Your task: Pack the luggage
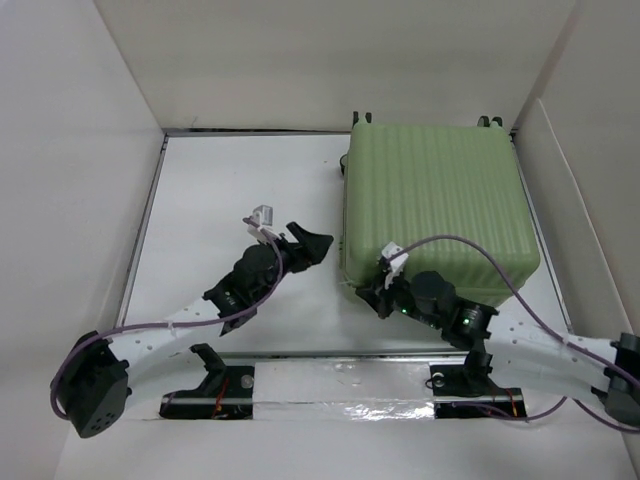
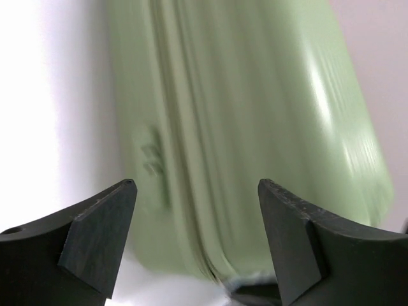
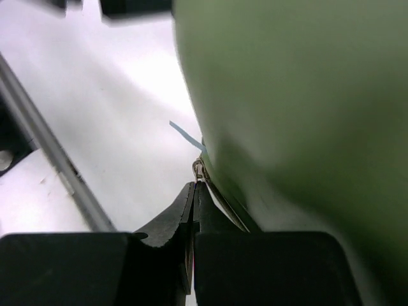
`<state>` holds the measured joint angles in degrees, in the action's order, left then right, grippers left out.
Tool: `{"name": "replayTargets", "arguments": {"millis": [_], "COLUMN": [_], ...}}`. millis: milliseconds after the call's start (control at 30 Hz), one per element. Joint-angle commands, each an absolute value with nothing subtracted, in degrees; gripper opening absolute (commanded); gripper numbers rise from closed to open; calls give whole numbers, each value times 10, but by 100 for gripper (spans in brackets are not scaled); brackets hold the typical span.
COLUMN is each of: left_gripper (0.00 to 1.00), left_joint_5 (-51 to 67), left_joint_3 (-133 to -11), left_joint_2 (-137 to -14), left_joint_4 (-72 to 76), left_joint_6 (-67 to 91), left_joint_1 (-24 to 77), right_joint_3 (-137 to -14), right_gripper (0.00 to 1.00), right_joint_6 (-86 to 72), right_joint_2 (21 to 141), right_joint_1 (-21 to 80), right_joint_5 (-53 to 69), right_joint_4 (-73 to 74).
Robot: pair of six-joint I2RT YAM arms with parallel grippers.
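The luggage [image 1: 440, 200] is a light-green ribbed suitcase lying flat and closed on the right half of the white table. My left gripper [image 1: 312, 245] is open and empty just left of its left side; the left wrist view shows the shell [image 2: 255, 115] between my spread fingers [image 2: 196, 185]. My right gripper [image 1: 378, 292] is at the suitcase's near-left corner. In the right wrist view its jaws [image 3: 194, 186] are shut on the small metal zipper pull [image 3: 199, 169] at the seam of the shell [image 3: 306, 95].
Dark wheels [image 1: 362, 118] stick out at the suitcase's far edge. A thin light-blue strip [image 3: 186, 136] pokes from the seam. White walls enclose the table on three sides. A silver taped strip [image 1: 340, 385] runs along the near edge by the arm bases.
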<state>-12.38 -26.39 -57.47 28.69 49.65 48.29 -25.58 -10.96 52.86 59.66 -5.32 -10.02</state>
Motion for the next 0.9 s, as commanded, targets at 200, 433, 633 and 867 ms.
{"name": "replayTargets", "arguments": {"millis": [200,433,633,867], "left_gripper": [83,87,96,99], "left_joint_5": [-74,50,159,219], "left_joint_3": [-507,-874,-1171,-1358], "left_joint_2": [-737,-1072,-1291,-1427], "left_joint_4": [299,191,120,104], "left_joint_6": [444,415,430,475], "left_joint_1": [345,266,236,231], "right_joint_3": [-200,-192,-207,-214], "right_gripper": [0,0,0,1], "right_joint_6": [-195,-225,-228,-243], "right_joint_2": [255,185,187,201], "right_joint_1": [547,547,547,547], "right_joint_5": [-45,-20,-42,-70], "right_joint_4": [-12,83,129,157]}}
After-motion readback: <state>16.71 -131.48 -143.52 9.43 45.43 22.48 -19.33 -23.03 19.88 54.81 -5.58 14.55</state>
